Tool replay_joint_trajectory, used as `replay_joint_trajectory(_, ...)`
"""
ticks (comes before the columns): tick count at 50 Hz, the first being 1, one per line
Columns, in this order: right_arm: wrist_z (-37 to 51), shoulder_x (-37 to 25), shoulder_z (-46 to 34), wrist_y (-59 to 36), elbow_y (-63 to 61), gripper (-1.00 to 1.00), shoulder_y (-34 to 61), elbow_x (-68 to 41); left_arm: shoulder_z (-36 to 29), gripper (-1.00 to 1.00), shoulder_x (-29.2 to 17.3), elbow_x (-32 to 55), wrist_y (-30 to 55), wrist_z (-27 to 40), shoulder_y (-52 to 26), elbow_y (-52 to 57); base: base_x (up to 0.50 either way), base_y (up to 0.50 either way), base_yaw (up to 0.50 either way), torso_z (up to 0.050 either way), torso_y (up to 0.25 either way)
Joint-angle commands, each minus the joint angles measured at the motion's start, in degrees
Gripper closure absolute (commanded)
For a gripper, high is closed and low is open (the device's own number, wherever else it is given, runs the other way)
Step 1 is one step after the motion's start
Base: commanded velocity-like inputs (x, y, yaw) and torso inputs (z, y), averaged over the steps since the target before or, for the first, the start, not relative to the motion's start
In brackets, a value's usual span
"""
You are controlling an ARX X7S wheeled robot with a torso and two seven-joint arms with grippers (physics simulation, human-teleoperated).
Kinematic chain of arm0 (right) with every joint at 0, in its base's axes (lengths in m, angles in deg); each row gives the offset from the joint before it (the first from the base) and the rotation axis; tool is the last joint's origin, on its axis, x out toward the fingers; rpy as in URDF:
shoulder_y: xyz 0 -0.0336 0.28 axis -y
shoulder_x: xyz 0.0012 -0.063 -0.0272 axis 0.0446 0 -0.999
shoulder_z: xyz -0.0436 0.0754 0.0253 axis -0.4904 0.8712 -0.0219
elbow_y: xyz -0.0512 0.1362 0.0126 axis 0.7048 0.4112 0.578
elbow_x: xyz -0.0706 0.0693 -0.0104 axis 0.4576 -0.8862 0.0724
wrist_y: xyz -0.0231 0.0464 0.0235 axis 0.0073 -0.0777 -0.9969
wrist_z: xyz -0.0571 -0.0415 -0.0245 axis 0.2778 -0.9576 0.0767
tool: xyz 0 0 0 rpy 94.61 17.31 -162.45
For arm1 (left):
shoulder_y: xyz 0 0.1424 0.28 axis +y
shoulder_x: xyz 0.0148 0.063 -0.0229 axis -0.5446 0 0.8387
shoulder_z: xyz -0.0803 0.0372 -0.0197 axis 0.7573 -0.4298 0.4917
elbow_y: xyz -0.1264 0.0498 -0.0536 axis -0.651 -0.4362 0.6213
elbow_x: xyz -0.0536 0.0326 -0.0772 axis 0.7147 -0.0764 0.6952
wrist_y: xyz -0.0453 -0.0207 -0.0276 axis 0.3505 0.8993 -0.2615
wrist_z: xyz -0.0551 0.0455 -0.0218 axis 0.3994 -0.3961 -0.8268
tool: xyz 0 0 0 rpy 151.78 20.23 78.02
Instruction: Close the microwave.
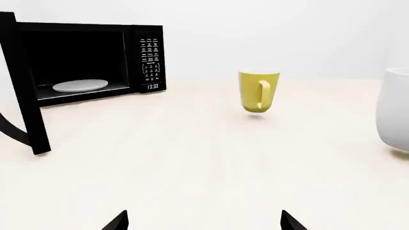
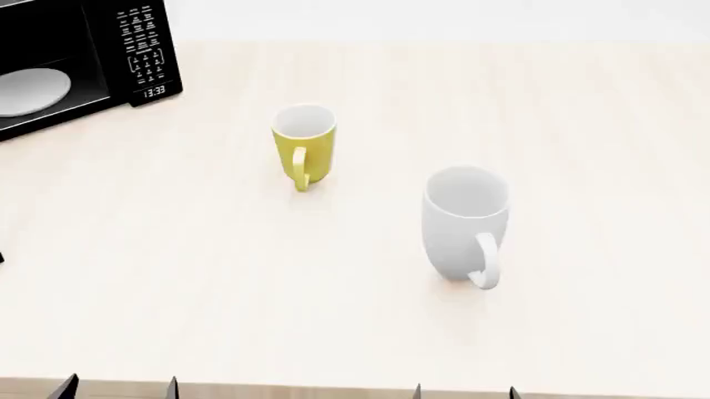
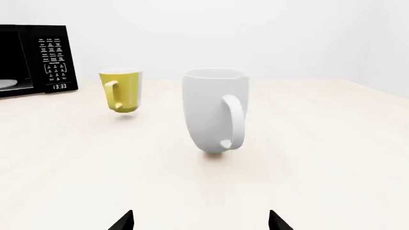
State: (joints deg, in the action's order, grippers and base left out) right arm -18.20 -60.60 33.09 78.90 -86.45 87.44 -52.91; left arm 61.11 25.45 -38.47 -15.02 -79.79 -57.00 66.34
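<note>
The black microwave [image 1: 147, 57] stands at the table's far left with its door [image 1: 26, 91] swung wide open. The white turntable plate [image 1: 80, 85] lies inside. It also shows in the head view [image 2: 139, 50] and the right wrist view [image 3: 54, 60]. My left gripper [image 1: 204, 223] is open and empty, low over the table near its front edge, well short of the door; its tips show in the head view [image 2: 120, 387]. My right gripper [image 3: 200, 221] is open and empty, in front of the white mug; it also shows in the head view [image 2: 466, 391].
A yellow mug [image 2: 303, 145] stands mid-table, right of the microwave. A larger white mug [image 2: 466, 224] stands nearer, to the right. The pale wooden table [image 2: 222, 291] has its front edge close to both grippers.
</note>
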Motion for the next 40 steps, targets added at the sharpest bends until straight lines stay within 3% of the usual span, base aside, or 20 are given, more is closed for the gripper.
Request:
replay_joint_trajectory(1,1.16,-0.88,-1.16,0.43,0.68,-1.0,0.17,-0.82,-0.74,-1.0,-0.88,1.69,-0.91,0.74,0.24,-0.12,0.0,0.0,0.0,0.0,0.0)
replay_joint_trajectory(2,3.13,-2.42,-2.4,2.2,1.08,-1.0,-0.04,-4.17,-2.78,-1.0,-2.44,-0.38,-1.66,5.06,-0.79,-1.15,0.0,0.0,0.0,0.0,0.0)
replay_joint_trajectory(4,3.56,-2.96,-3.54,0.2,0.13,-1.0,0.11,-2.98,-2.97,-1.0,-2.61,2.9,-0.13,3.03,-0.04,-0.08,0.0,0.0,0.0,0.0,0.0)
replay_joint_trajectory(28,6.25,-4.84,-5.25,0.2,-2.24,-1.0,0.01,-4.72,-4.64,-1.0,-4.53,4.64,-0.09,6.38,0.15,1.73,0.0,0.0,0.0,0.0,0.0)
replay_joint_trajectory(30,7.1,-5.17,-5.56,4.06,-2.71,-1.0,-0.17,-3.03,-4.48,-1.0,-4.77,3.28,-1.3,7.89,0.46,3.55,0.0,0.0,0.0,0.0,0.0)
replay_joint_trajectory(31,9.38,-5.33,-5.38,10.89,-4.8,-1.0,-0.76,0.28,-3.62,-1.0,-4.89,1.63,-3.32,9.95,0.86,6.68,0.0,0.0,0.0,0.0,0.0)
replay_joint_trajectory(36,10.16,-5.25,-2.78,27.03,-14.57,-1.0,-2.82,-3.96,-0.07,-1.0,-5.25,-5.28,-11.25,17.42,3.42,19.03,0.0,0.0,0.0,0.0,0.0)
replay_joint_trajectory(40,10.75,-5.47,-1.98,33.64,-18.93,-1.0,-4.13,-6.0,2.12,-1.0,-5.84,-10.62,-15.41,20.74,5.52,28.25,0.0,0.0,0.0,0.0,0.0)
